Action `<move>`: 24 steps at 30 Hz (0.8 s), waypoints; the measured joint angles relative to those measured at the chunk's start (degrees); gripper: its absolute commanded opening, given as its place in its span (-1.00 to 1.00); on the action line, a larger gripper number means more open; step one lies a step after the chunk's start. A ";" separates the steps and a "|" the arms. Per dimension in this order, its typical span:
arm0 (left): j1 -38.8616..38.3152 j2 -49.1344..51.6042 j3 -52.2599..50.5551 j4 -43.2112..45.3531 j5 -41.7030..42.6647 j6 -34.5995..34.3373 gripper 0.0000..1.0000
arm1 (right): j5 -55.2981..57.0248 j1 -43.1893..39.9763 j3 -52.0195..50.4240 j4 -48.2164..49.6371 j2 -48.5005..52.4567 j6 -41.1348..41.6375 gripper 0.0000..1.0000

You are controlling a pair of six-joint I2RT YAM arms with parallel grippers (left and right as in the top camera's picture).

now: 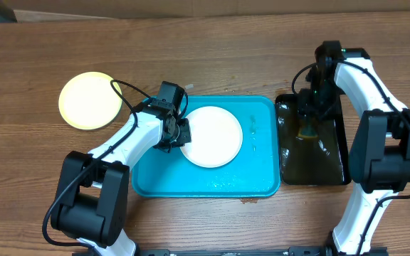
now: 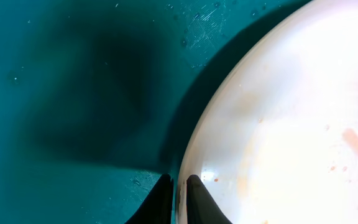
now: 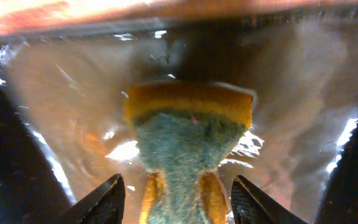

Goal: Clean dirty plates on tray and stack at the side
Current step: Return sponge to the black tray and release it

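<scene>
Two plates show. The pale yellow-green round plate (image 1: 90,100) lies at far left on the wooden worktop (image 1: 212,57), well apart from the large turquoise plastic tray (image 1: 205,190). Your left end effector (image 1: 183,133) is pinched narrow on the left rim of the orange-smeared white round plate (image 1: 213,136) in that tray. Your right end effector (image 3: 177,178) stands wide astride the yellow-and-green sponge (image 3: 188,124) over the black tray (image 1: 333,167). The white plate lies to its left.

desk: brown wood-grain tabletop (image 1: 212,57) | narrow black rectangular plastic tray (image 1: 315,167): at 3 o'clock on the desk, inside wet and glossy | yellow foam sponge with green scouring face (image 3: 188,124): inside that tray, toward 11 o'clock of its centre
</scene>
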 measured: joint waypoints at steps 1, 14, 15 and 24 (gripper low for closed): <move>0.00 0.00 -0.02 0.09 0.00 0.00 -0.76 | -0.09 0.33 0.61 -0.11 0.00 0.09 0.04; 0.00 0.00 -0.02 0.11 0.00 0.00 -0.63 | -1.33 7.52 0.96 -1.20 -0.02 2.80 -0.15; 0.00 0.00 -0.02 0.09 0.00 0.00 -0.62 | -1.49 7.98 0.96 -1.25 -0.02 2.82 -0.15; 0.00 0.00 -0.02 0.07 0.00 0.00 -0.63 | -0.26 8.87 0.17 0.33 -0.09 3.17 0.15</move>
